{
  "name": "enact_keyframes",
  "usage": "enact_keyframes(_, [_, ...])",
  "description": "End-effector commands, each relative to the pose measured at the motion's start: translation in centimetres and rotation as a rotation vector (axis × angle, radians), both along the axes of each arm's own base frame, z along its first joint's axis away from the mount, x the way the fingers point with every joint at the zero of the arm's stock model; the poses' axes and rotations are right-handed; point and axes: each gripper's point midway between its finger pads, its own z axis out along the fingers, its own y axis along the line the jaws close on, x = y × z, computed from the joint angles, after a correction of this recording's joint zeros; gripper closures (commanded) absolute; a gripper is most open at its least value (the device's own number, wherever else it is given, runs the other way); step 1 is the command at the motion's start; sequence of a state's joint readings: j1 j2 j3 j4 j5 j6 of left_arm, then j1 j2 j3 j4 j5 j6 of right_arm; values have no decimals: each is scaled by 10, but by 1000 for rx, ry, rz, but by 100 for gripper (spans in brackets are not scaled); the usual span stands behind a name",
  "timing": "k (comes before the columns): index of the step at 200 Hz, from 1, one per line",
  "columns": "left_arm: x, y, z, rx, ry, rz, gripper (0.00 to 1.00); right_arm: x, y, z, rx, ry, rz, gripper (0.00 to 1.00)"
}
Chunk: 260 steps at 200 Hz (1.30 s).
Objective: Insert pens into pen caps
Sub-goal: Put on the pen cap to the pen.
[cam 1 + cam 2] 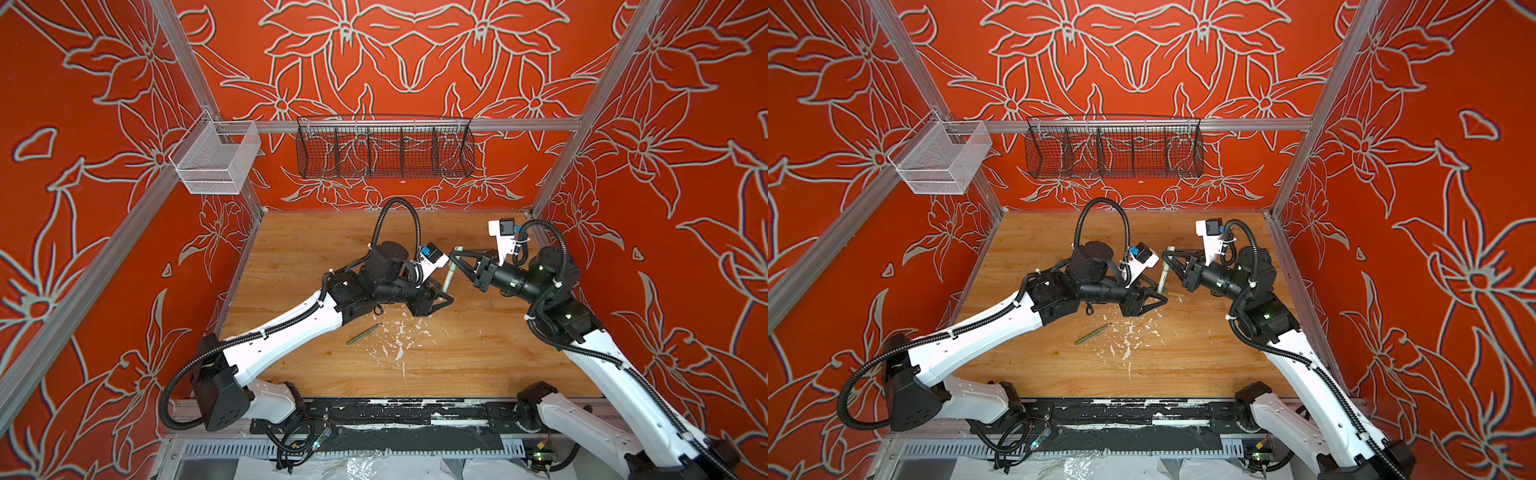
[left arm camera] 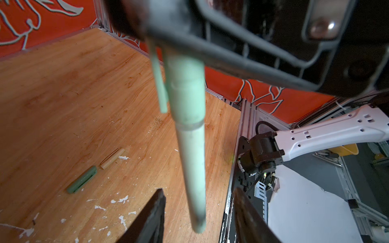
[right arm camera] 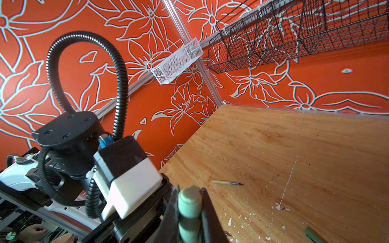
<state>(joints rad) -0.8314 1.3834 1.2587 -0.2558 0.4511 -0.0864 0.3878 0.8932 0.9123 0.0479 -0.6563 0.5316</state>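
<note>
Two jaws of the left gripper (image 2: 198, 189) stand apart, one each side of the mint pen (image 2: 193, 168), w/ a gap showing on both sides, so nothing is gripped there yet. The pen's free end sits right btwn those jaws. Its long axis runs straight away from them to the right gripper (image 3: 189, 189), whose jaws are clamped on the mint pen cap (image 2: 185, 94). The cap's clip lies alongside the barrel. The pen's front end is inside the cap mouth; how deep it's seated I can't tell. Both top views show pen + cap held clear of the wooden table (image 1: 478, 353), spanning from one gripper to the other.

Relation that matters: the barrel is about centred in the left jaws' gap and lies crosswise to their closing direction, so a plain squeeze should catch it. After that, prob. a push along the axis toward the right jaws to seat it. The left arm is nearer the free end; the right arm has the cap.

Farther off, beyond the left jaws on the table, a green pen cap (image 2: 82, 182) and a tan pen cap (image 2: 112, 158) lie end to end, nearly touching. Well apart from both sets of jaws, a dark green pen (image 1: 363, 333) lies flat beside white paint flecks (image 1: 399, 340). A tan pen (image 3: 227, 183) lies flat too, out beyond the right jaws.
</note>
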Motion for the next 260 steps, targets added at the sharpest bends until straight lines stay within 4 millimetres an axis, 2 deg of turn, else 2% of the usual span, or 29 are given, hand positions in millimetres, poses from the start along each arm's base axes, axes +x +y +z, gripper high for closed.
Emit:
enact_keyframes(1, [-1,5,9,0,-28,1,50,-6,1,5,-5,-27,21,100])
enact_keyframes(32, [-1,9,6,6,-26,11,53,-6,-2,8,-8,-39,5,100])
enact_keyframes(56, [1,10,5,1,-24,22,68,-7,-1,9,-3,-39,14,100])
enact_keyframes(74, [6,9,6,-5,-21,43,87,-8,1,8,2,-35,26,100])
enact_keyframes(96, [13,6,12,-23,-20,56,100,-10,3,6,0,-28,45,100])
enact_keyframes(131, [25,2,26,-45,-38,85,100,-15,4,-2,-20,-16,71,100])
enact_keyframes(157, [38,4,45,-100,-43,134,100,-20,6,-12,-31,-11,96,100])
enact_keyframes(197, [45,2,73,-174,-65,142,100,-29,7,-27,-54,-14,128,100])
enact_keyframes(260, [57,13,103,-230,-125,183,100,-39,8,-65,-85,56,135,100])
